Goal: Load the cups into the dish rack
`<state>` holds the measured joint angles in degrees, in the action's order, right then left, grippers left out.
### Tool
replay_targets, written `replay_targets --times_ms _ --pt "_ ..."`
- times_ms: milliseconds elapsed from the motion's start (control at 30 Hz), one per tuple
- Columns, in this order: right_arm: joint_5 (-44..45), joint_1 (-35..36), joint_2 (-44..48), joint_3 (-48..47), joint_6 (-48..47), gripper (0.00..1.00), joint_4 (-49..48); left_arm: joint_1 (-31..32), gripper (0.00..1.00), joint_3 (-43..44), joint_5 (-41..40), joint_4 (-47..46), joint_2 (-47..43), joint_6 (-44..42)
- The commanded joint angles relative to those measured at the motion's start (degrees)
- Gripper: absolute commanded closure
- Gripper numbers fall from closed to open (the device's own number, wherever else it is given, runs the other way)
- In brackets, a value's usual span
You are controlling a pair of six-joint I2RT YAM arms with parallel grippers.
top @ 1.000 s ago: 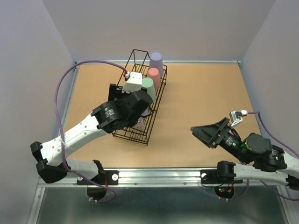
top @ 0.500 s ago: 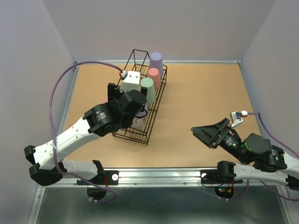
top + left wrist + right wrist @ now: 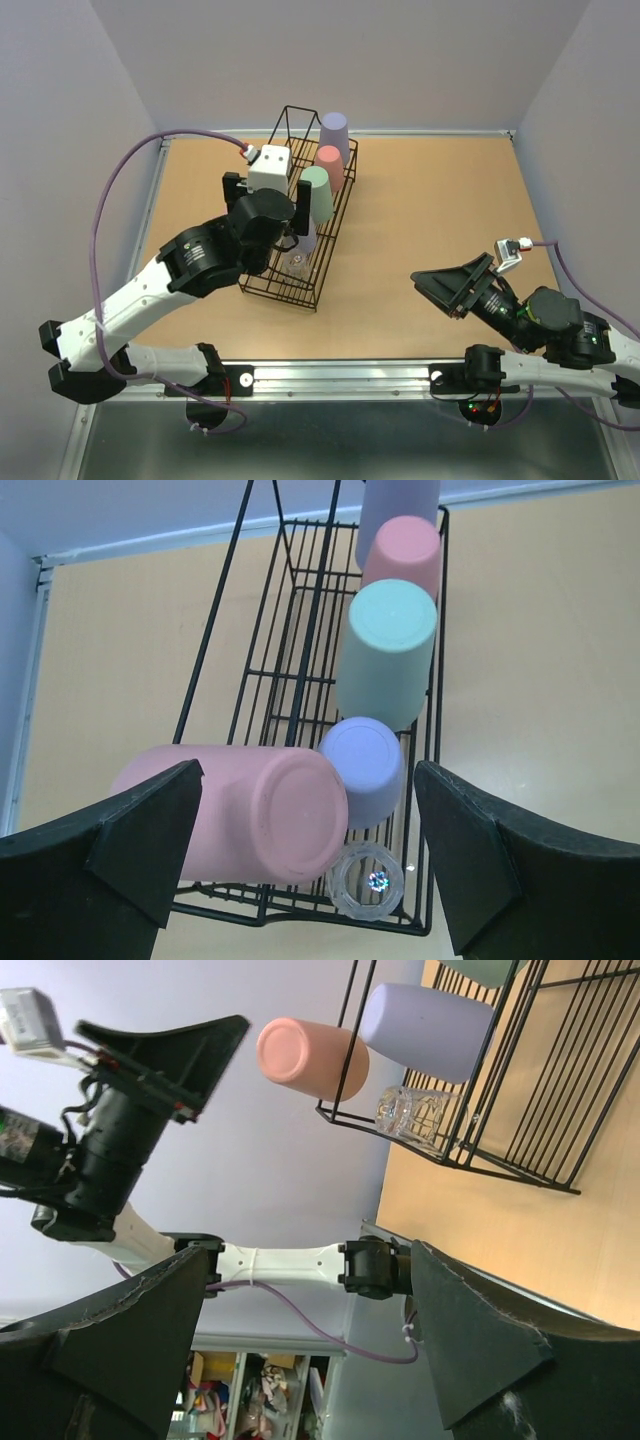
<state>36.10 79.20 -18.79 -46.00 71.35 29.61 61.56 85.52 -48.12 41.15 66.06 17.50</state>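
Observation:
The black wire dish rack (image 3: 285, 292) stands left of centre. In its right row, bottoms up, stand a lavender cup (image 3: 334, 132), a pink cup (image 3: 330, 163), a green cup (image 3: 317, 192), a second lavender cup (image 3: 365, 765) and the clear cup (image 3: 365, 882). A second pink cup (image 3: 260, 820) lies on its side in the rack's near left part; in the top view my arm hides it. My left gripper (image 3: 308, 780) hangs above it, open and empty. My right gripper (image 3: 450, 285) is open and empty to the right of the rack.
A purple cable (image 3: 120, 190) loops from the left arm over the table's left edge. A metal rail (image 3: 340, 375) runs along the near edge. Grey walls close the table on three sides.
My left gripper has moved slightly left and toward the rack's far end. The right arm has not moved.

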Motion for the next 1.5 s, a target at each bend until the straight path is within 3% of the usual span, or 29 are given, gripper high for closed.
replay_targets --times_ms 0,200,333,433,567,667,767,867,1000,1167,1267,1467 --pt "2.3 0.3 -0.6 0.0 -1.7 0.13 0.2 0.3 0.01 4.6 1.4 -5.7 -5.1 -2.5" --pt "5.8 0.3 -0.6 -4.3 -6.1 0.12 1.9 0.2 0.01 7.4 -2.7 -7.1 -8.6 -4.8" --pt "6.3 0.3 -2.1 -7.3 -10.5 0.11 2.6 -3.2 0.01 11.0 -6.3 -2.0 -6.0 -6.7" --pt "5.5 0.3 -6.2 -10.4 -13.9 0.10 3.8 -13.5 0.01 13.6 -0.4 0.4 -3.4 -8.6" --pt "7.5 0.3 -13.7 -16.7 -18.4 0.09 6.9 -25.4 0.01 12.6 6.1 -4.6 -4.4 -11.5" --pt "15.5 0.3 -19.8 -23.9 -23.0 0.05 10.5 -37.6 0.01 11.3 13.6 -5.1 -3.6 -12.2" --pt "19.1 0.3 -25.5 -32.9 -31.5 0.03 10.9 -45.7 0.01 9.6 17.9 -6.6 -4.3 -11.2" --pt "24.7 0.3 -32.9 -40.6 -43.8 0.00 11.4 -49.7 0.01 8.6 18.5 -6.5 -4.4 -9.2" --pt "38.7 0.3 -39.8 -52.1 -57.4 0.00 12.1 -53.7 0.01 7.5 18.4 -7.1 -5.2 -6.3" --pt "46.0 0.3 -37.4 -54.2 -58.5 0.00 12.3 -56.5 0.01 3.5 19.2 -10.2 -8.0 -4.1" --pt "46.4 0.3 -32.4 -50.7 -59.1 0.00 11.6 -57.0 0.01 -0.4 17.4 -12.4 -10.3 -3.7" --pt "45.8 0.3 -32.8 -50.4 -66.8 0.00 11.9 -57.8 0.01 -13.6 13.5 -19.1 -15.4 -5.0"
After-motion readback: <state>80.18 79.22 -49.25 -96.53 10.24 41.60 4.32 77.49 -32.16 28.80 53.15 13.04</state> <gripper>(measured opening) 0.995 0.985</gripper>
